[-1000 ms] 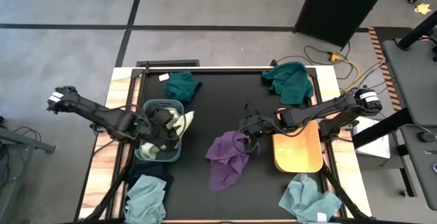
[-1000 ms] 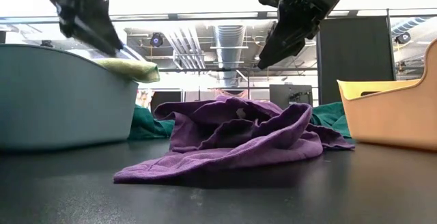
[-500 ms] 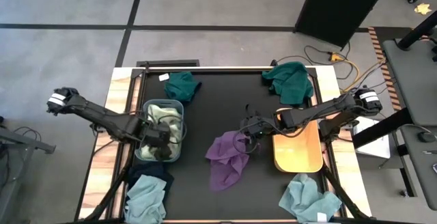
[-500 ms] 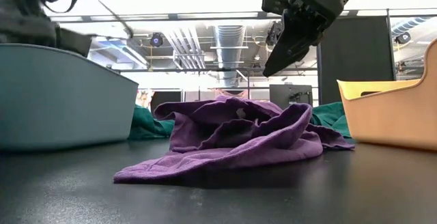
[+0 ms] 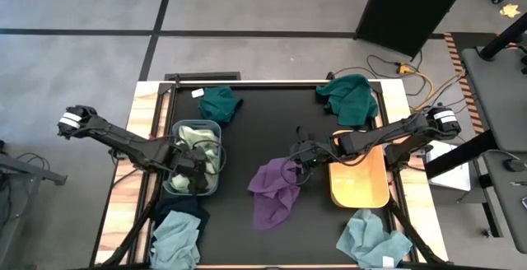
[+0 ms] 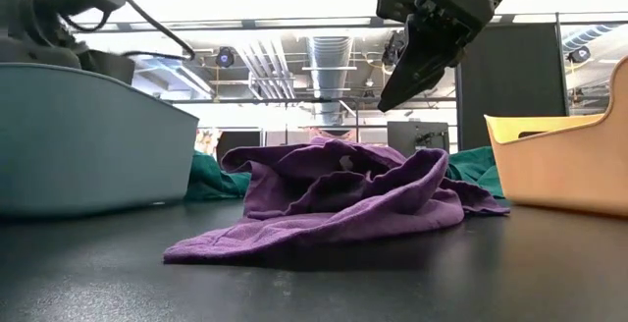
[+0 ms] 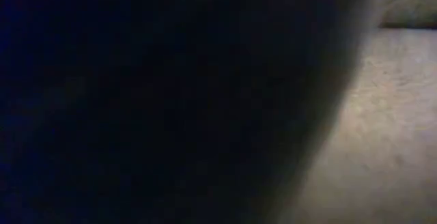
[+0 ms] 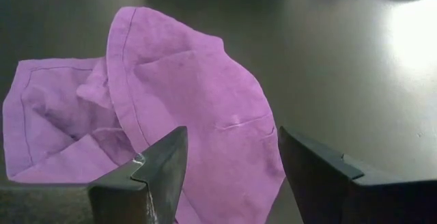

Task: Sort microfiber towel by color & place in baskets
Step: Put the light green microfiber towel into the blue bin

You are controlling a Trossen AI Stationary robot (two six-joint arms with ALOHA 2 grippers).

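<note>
The purple towel lies crumpled on the black table between the two baskets; it also shows in the low view and the right wrist view. My right gripper hovers open just above its far right part, clear of the cloth. My left gripper is down inside the grey-blue basket, beside the pale yellow-green towel that lies in it. The left wrist view is almost wholly dark. The orange-tan basket stands to the right of the purple towel.
Two dark teal towels lie at the far edge, one behind the grey-blue basket, one behind the orange-tan one. Light blue-grey towels sit at the near corners, a navy one by the left one. The table between the two teal towels is bare.
My left gripper carried the pale yellow-green towel from over the grey-blue basket's right rim down into the basket. The towel, which hung over that rim, now lies wholly inside. My right gripper has stayed above the purple towel.
</note>
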